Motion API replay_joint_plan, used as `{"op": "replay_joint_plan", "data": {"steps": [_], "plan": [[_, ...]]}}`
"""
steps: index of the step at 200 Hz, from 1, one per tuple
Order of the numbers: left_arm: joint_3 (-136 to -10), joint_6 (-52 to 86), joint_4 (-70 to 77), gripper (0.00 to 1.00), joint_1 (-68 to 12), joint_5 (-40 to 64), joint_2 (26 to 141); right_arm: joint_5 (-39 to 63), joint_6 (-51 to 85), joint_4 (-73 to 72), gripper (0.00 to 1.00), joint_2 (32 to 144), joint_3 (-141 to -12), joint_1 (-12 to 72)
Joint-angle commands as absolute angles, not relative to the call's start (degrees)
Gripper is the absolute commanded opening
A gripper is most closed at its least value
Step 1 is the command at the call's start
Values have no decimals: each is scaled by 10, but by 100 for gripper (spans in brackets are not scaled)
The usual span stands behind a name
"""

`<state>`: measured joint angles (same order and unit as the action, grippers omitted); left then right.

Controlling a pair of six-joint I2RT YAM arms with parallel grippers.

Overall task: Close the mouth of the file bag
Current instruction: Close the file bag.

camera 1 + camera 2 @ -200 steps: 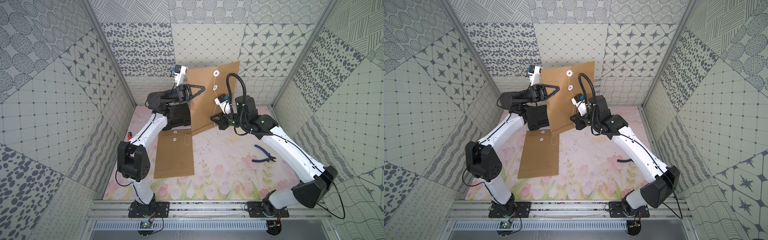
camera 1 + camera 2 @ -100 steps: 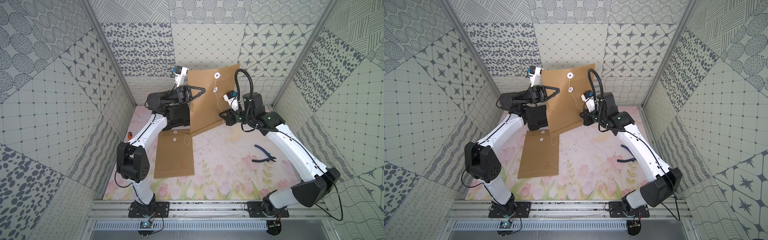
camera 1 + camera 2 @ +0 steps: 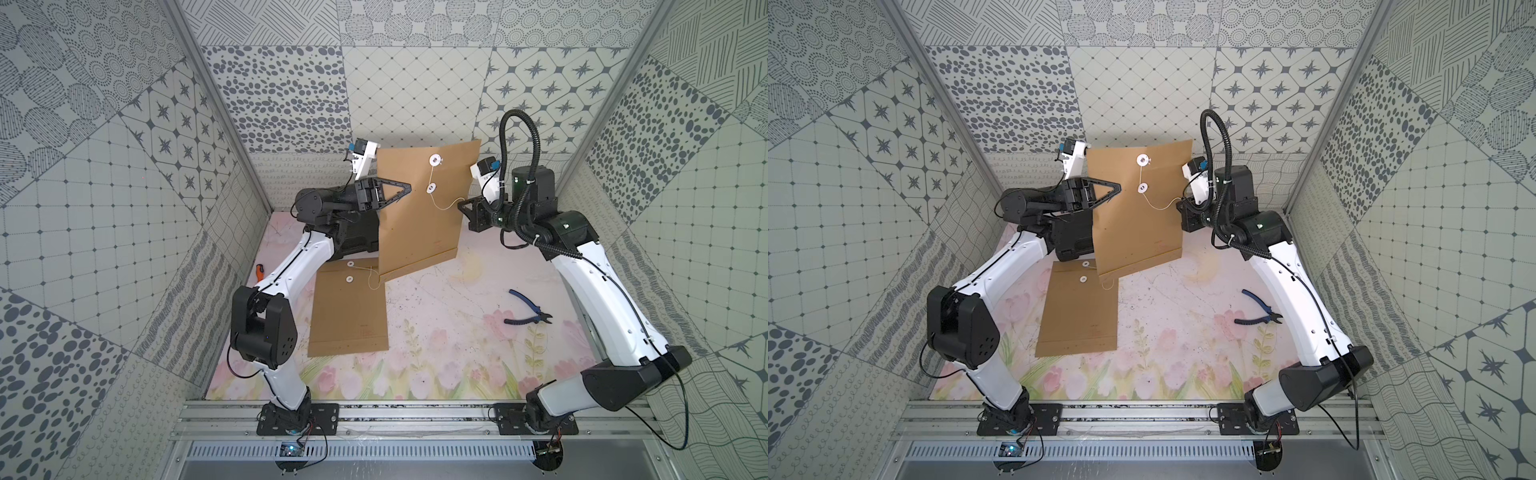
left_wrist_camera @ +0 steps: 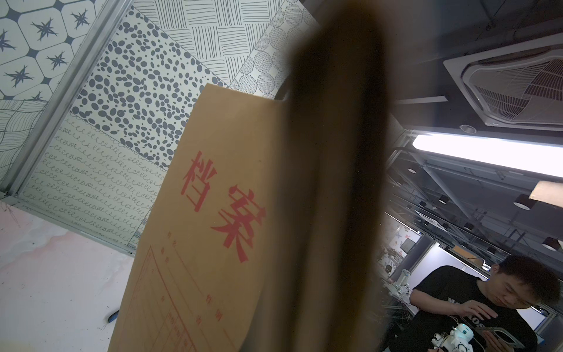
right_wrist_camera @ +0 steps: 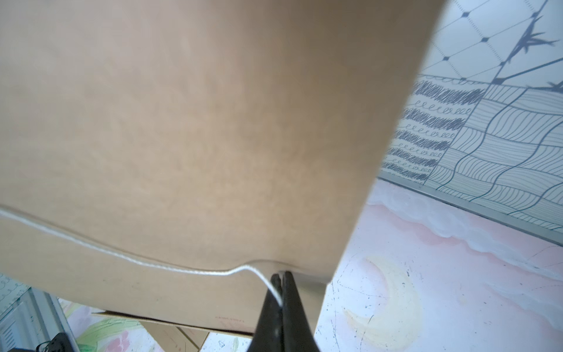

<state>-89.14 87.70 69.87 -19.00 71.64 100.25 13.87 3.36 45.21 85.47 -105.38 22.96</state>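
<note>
Beside the file bag clamped in left claw, pinched its string in right claw; probably needed taut wraps round upper button.

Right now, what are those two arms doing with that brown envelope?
The left gripper holds a brown file bag upright above the table, clamped on its edge. The right gripper pinches the white string that runs from the bag's lower button; it is not yet wound around the upper button. A second file bag lies flat below.
</note>
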Motion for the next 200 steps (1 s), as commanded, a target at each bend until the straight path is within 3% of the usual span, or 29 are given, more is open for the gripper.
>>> {"op": "replay_joint_plan", "data": {"steps": [1,153,200], "plan": [[-888,855,705,0,-191,730,992,120,24,458,0,874,-1093,225],[-855,822,667,0,-184,730,991,87,10,516,0,942,-1286,223],[-858,802,618,0,-170,695,993,107,26,521,0,948,-1283,233]]}}
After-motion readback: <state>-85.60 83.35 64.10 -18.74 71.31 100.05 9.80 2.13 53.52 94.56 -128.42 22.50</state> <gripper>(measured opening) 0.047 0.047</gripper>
